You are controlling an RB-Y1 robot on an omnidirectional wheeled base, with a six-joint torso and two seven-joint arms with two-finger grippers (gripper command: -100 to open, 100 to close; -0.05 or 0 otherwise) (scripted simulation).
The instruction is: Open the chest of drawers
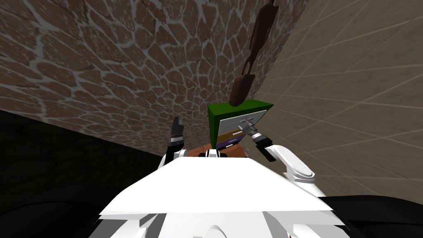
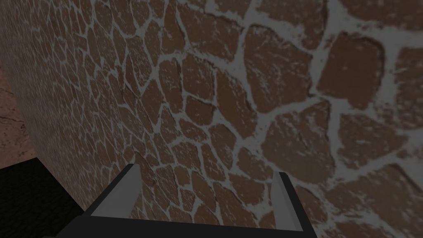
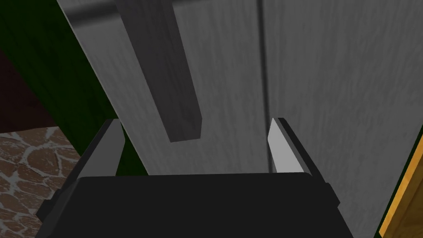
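A green chest of drawers [image 1: 217, 113] stands against the stone wall, with a grey drawer front [image 1: 235, 124] facing me. Yellow and purple strips [image 1: 228, 139] show below that front. My right gripper [image 1: 247, 127] is at the front's handle [image 1: 248, 121]. In the right wrist view the dark grey handle bar [image 3: 165, 74] reaches down between the open fingers of the right gripper [image 3: 196, 124], its end just inside the tips and nearer the left finger [image 3: 110, 142]. The grey drawer front [image 3: 330, 91] lies close behind. My left gripper [image 1: 177, 126] is raised beside the chest, open, facing the wall [image 2: 248, 82].
A dark brown object [image 1: 244, 84] stands on top of the chest. A tan tiled wall rises to the right. A black area [image 1: 49, 165] lies at the left. A brown surface [image 1: 206, 149] shows just before my chest.
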